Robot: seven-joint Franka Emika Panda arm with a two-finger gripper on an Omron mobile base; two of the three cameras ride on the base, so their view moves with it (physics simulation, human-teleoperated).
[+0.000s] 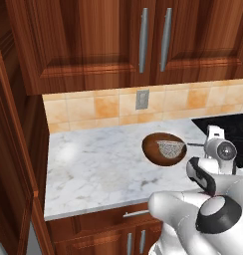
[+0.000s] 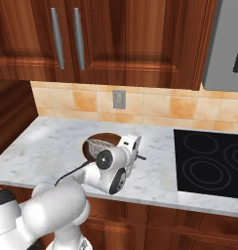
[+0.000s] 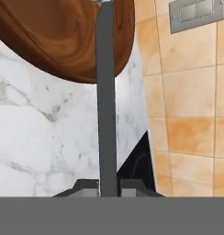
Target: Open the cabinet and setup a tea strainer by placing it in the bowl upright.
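Now we are holding tea strainer (image 1: 170,148) in bowl (image 1: 152,152), gripper (image 3: 107,187) jaws pinching handle at 3 o'clock; leveling mesh before release looks wise.

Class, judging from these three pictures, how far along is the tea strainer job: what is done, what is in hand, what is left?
Done: the small silver wire-mesh tea strainer sits inside the round dark-brown wooden bowl on the marble counter. In hand: the gripper is shut on the strainer's thin grey handle. Left: let go and draw back.
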